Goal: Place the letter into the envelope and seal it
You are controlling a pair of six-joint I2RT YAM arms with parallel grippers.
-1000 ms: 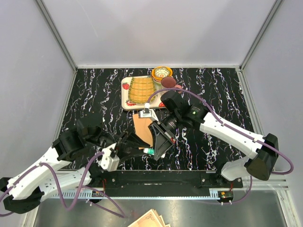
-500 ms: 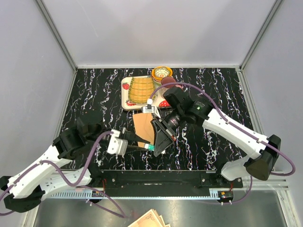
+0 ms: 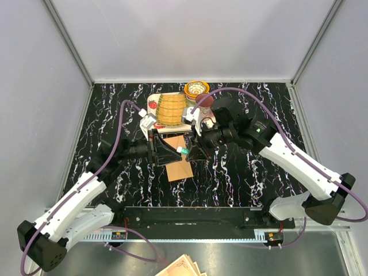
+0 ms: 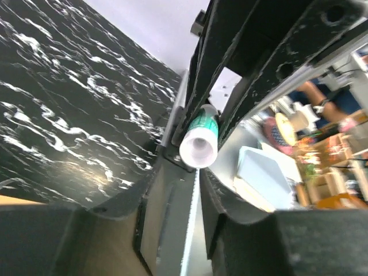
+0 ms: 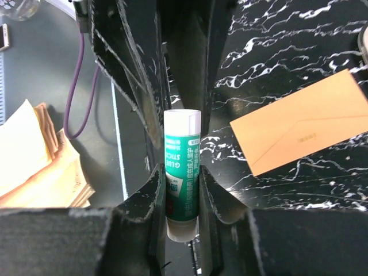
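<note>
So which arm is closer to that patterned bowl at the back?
Right. The right gripper sits just in front of the patterned bowl, its wrist close beside it; the left gripper is farther off, to the front-left.

Showing 2 arms, left arm and right arm, in white shells with black joints. Trailing purple cables along both. Ending in matte black angular plates at right gripper.
</note>
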